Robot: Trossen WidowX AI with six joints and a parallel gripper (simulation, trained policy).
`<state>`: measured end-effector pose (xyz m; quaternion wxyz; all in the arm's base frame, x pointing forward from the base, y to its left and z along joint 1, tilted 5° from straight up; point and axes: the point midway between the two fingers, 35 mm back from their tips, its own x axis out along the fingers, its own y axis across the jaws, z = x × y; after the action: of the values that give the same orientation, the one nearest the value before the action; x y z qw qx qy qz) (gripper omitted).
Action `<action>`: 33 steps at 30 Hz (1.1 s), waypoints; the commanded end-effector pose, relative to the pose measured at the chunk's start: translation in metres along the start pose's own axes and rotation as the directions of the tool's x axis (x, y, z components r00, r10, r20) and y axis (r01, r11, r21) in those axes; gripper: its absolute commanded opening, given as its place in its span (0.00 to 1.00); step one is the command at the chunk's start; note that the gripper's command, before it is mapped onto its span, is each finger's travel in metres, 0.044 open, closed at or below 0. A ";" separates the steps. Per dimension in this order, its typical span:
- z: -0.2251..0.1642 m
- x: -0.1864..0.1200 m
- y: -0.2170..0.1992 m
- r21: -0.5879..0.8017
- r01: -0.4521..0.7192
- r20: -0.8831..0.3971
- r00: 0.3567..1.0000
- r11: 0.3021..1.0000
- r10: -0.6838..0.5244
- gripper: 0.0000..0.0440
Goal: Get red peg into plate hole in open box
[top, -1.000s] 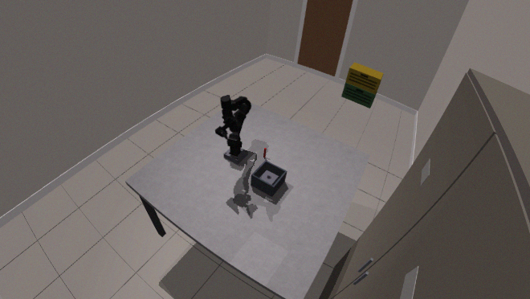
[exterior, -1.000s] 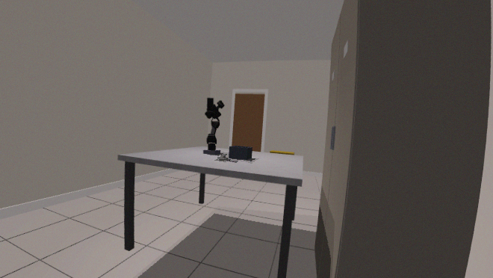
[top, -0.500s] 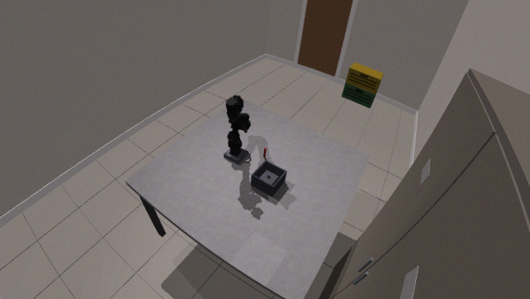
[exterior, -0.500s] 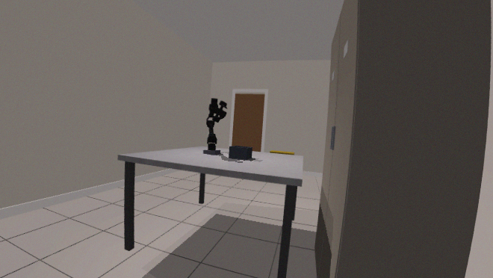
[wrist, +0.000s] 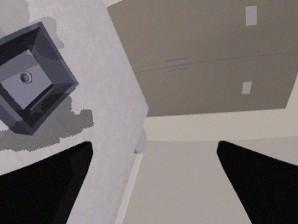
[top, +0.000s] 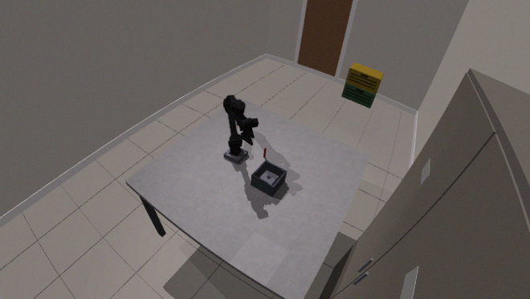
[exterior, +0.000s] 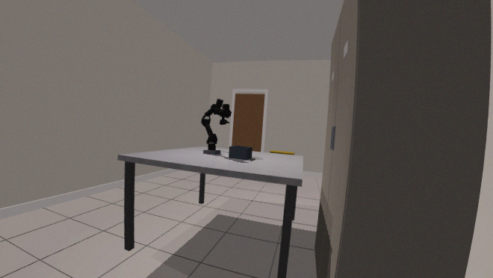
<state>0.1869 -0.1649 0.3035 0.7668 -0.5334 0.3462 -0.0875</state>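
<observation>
Near the door, illegible dark lettering, yellow-green unit (top: pixel 362 85).

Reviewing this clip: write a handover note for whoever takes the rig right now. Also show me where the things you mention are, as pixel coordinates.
Hand (top: pixel 250 143) (wrist: pixel 156 148): open, nothing between the fingers, raised above the table.
Red peg (top: pixel 265 153): outside the box, beside it on the arm's side; hidden in the exterior and wrist views.
Open box (top: pixel 262 186) (exterior: pixel 240 152) (wrist: pixel 55 55): on the table, the hole in its bottom plate unfilled.
Done: no part of the job.
Left: grasp the peg, lower it into the box, seat it fully.
</observation>
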 end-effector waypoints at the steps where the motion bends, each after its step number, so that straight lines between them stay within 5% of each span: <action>1: 0.011 0.003 0.007 0.103 -0.046 0.019 0.999 0.994 0.045 1.00; 14: 0.054 0.013 0.048 0.454 -0.256 0.080 0.966 0.854 0.247 1.00; 33: 0.107 0.003 0.131 0.828 -0.339 0.043 0.832 0.446 0.553 1.00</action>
<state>0.2272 -0.0408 0.2160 0.8810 -0.0310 0.4657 -0.0778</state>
